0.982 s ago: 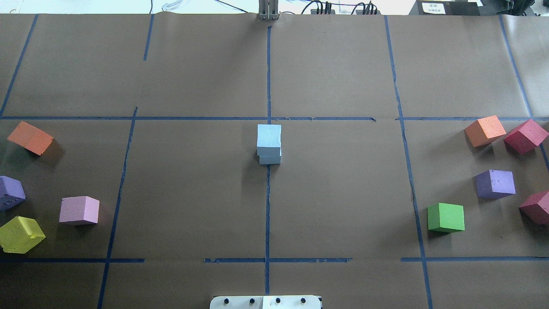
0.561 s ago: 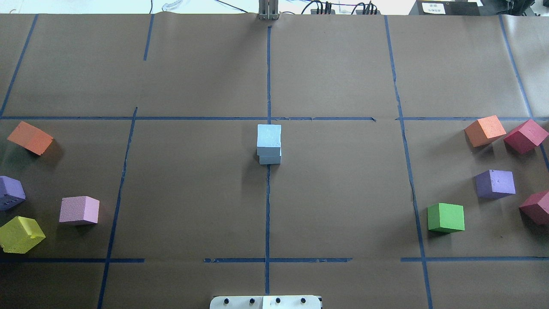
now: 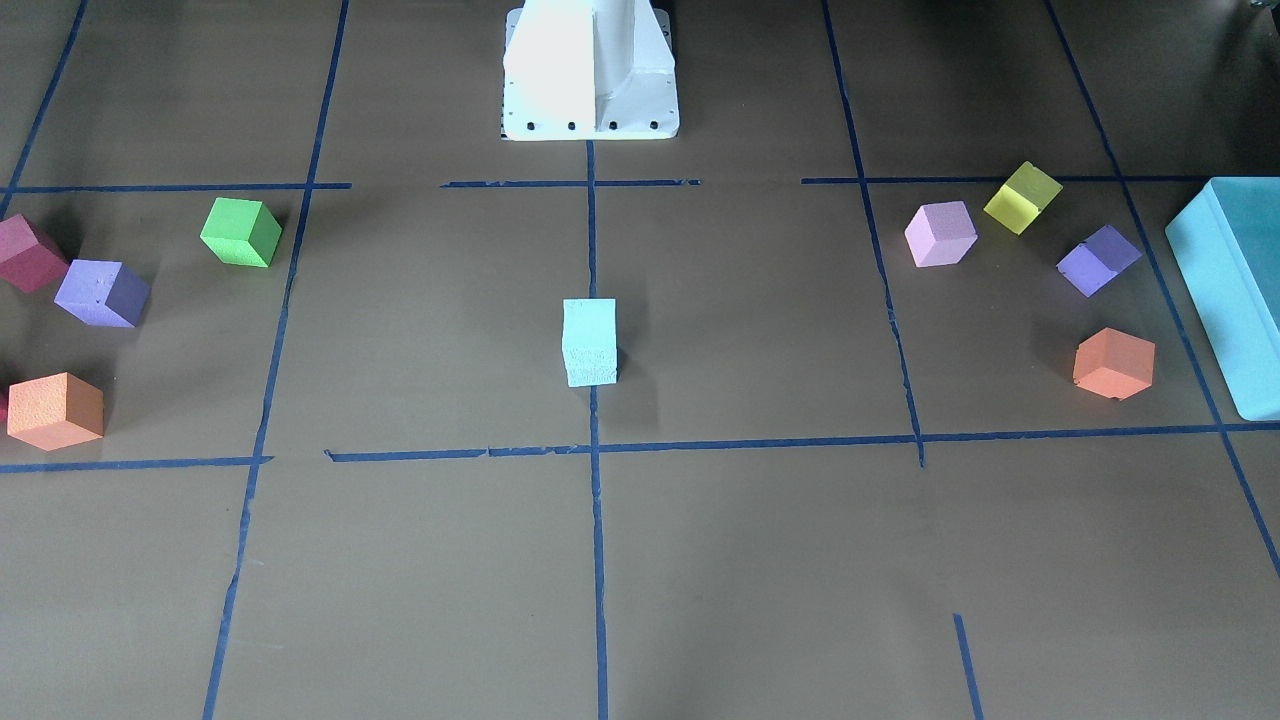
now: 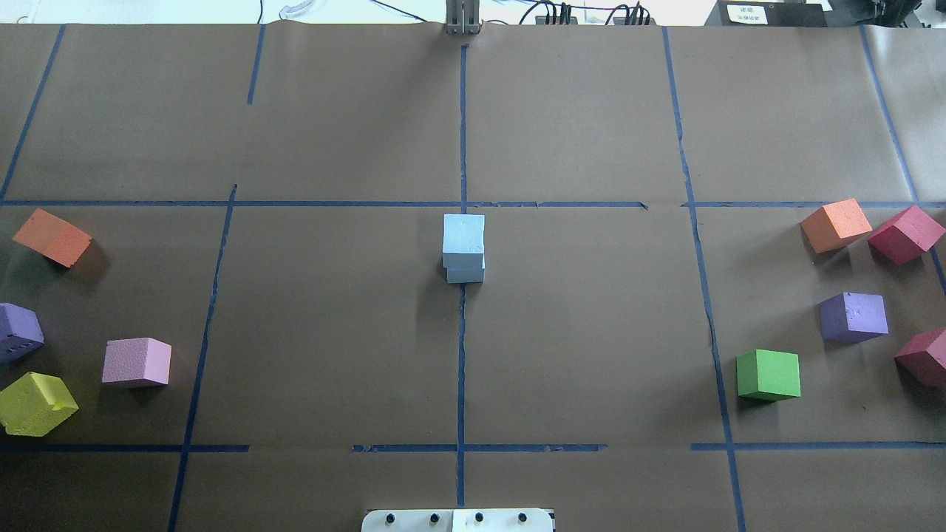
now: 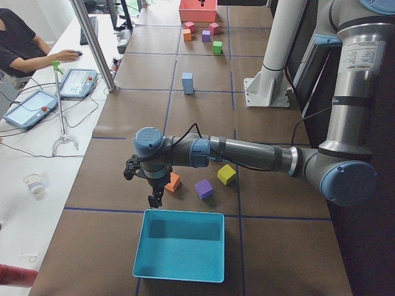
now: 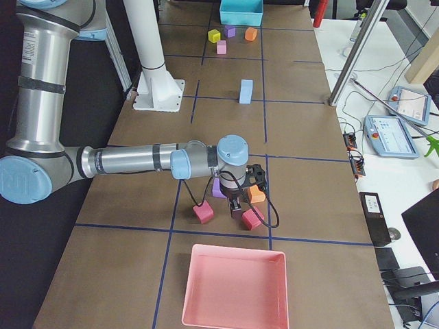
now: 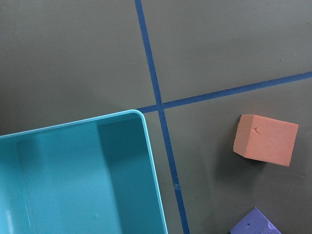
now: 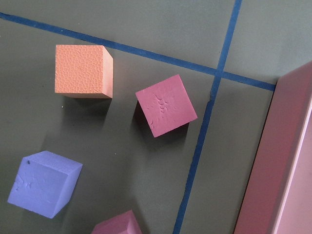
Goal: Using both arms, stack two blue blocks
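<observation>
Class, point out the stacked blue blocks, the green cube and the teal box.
blue blocks [image 4: 463,235]: overhead view, top face of the upper block.
green cube [image 4: 768,377]: overhead view, its near face.
teal box [image 5: 179,256]: left exterior view, bare inner floor.

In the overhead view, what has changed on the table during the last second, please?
Nothing visibly changed. The two blue blocks stay stacked one on the other, and the cubes at the sides, such as the green cube and the pink cube, keep their places.
</observation>
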Tool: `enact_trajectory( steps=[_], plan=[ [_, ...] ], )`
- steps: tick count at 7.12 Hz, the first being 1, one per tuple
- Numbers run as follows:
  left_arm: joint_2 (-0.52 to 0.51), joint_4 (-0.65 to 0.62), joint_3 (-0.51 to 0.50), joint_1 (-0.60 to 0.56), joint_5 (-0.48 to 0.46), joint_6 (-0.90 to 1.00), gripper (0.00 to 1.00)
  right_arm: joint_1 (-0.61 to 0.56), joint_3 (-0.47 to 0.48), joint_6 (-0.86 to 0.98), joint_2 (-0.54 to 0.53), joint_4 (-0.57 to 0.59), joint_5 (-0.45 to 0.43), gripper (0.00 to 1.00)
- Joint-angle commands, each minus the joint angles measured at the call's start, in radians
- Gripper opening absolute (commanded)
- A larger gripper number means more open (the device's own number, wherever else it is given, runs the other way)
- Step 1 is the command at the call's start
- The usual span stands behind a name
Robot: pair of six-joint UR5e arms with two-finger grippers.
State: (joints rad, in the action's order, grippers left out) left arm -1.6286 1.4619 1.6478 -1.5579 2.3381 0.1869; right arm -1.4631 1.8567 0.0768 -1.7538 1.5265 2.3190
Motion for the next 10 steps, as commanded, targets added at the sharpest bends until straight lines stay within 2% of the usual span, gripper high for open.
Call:
enact_trajectory(
  steps=[1, 10],
  plan=[
    [0.033, 0.005, 0.018, -0.001, 0.001, 0.002, 1.00, 0.001, -0.005, 0.000, -0.001, -0.003, 0.000, 1.00],
    [0.036, 0.012, 0.038, 0.001, -0.008, 0.003, 1.00, 0.001, -0.007, 0.000, 0.002, -0.008, 0.002, 1.00]
  ],
)
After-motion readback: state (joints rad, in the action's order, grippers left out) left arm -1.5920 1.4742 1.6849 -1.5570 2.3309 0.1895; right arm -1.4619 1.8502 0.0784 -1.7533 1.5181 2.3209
